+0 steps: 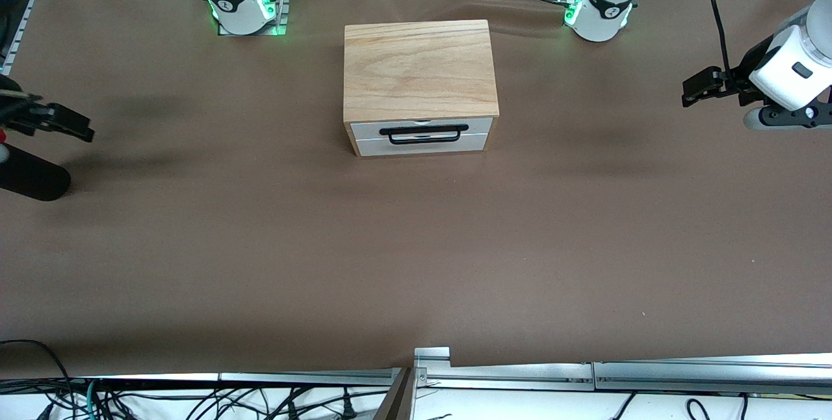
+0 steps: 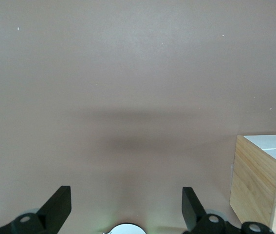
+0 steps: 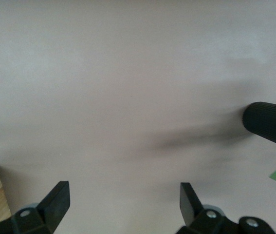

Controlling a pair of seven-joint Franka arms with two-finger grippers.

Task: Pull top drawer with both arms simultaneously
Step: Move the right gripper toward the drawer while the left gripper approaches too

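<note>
Your box (image 1: pixel 420 75) sits at upper centre of the front view, on the brown table (image 1: pixel 416 244), midway between the two arm bases. The top drawer (image 1: pixel 421 128) is fully in, its white front flush with the casing, and the black handle (image 1: pixel 424 134) hangs across it untouched. A second white panel (image 1: pixel 421 144) lies directly below. Your left gripper (image 1: pixel 690 90) hangs at the right edge of the frame, over bare table, well apart from the box; in its wrist view its fingers (image 2: pixel 57 207) are spread wide, with a corner of the box (image 2: pixel 262 180) at lower right. Your right gripper (image 1: pixel 81 127) hangs at the left edge, likewise over bare table, fingers (image 3: pixel 55 201) spread wide. A black cylinder (image 1: pixel 29 176) shows just below it at the left edge.
</note>
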